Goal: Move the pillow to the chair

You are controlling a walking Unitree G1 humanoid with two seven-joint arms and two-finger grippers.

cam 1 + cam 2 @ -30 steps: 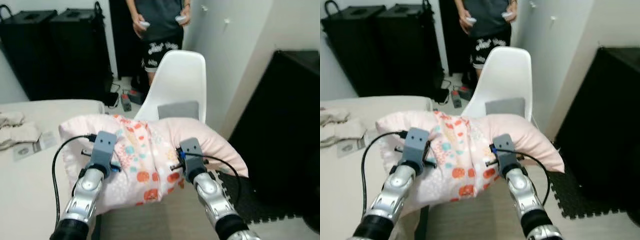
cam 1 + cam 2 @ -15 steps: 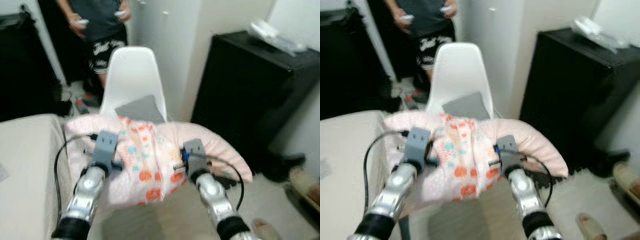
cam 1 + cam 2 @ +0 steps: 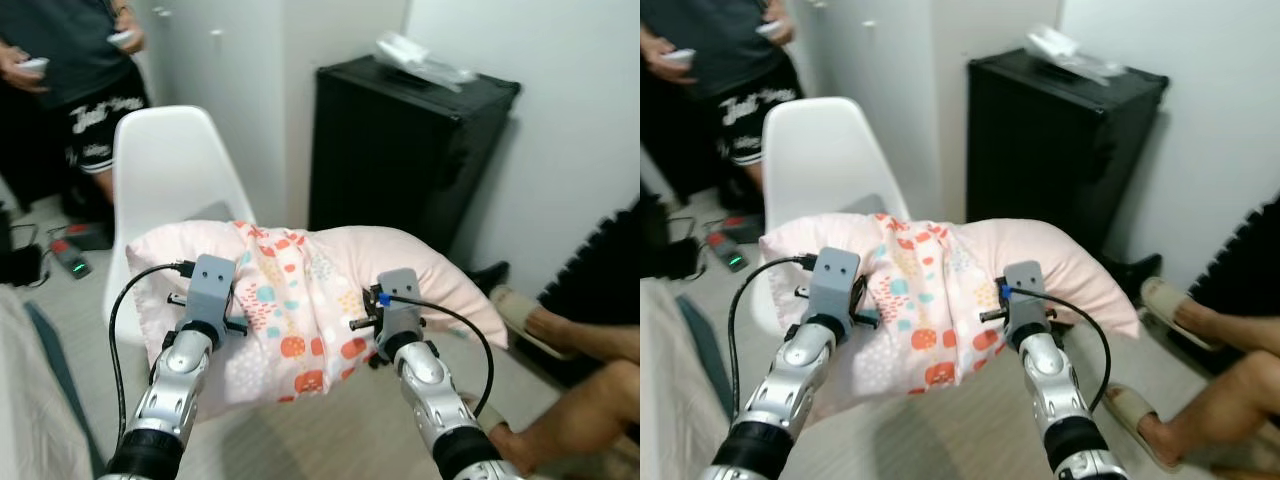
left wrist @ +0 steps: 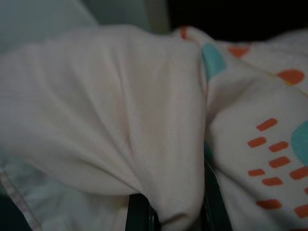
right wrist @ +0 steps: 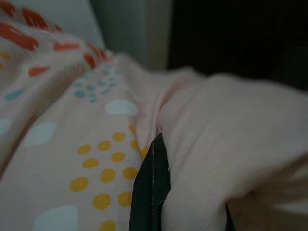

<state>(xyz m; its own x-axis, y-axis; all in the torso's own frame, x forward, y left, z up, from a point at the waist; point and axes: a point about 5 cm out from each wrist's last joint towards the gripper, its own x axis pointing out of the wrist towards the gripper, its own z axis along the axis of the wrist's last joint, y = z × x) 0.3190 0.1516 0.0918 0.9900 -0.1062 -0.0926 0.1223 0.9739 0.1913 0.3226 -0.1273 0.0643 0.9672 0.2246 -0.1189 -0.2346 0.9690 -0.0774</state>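
Both arms up front, carrying the pink pillow [image 3: 300, 300] in the air between them. It has plain pink ends and a middle band printed with orange, teal and yellow shapes.

Left gripper [image 4: 168, 219]: fingers clamped on a fold of the plain pink fabric, cloth bunched between the two black fingers [image 4: 139, 216] in the left wrist view. Right gripper [image 5: 187, 192]: also pinching pillow fabric, one black finger [image 5: 153, 187] visible at the seam between printed band and plain pink; the far finger is mostly buried in cloth.

White chair [image 3: 170, 170] stands behind the pillow, toward the robot's left, seat partly hidden by the pillow's left end. Can't tell whether the pillow touches the chair.

Black cabinet [image 3: 410, 150] against the wall ahead-right, with a clear plastic bag [image 3: 420, 58] on top. A person in dark patterned shorts [image 3: 95, 115] stands behind the chair, a white controller [image 3: 30, 66] in hand. Another person's legs and a slippered foot [image 3: 515, 305] at far right.
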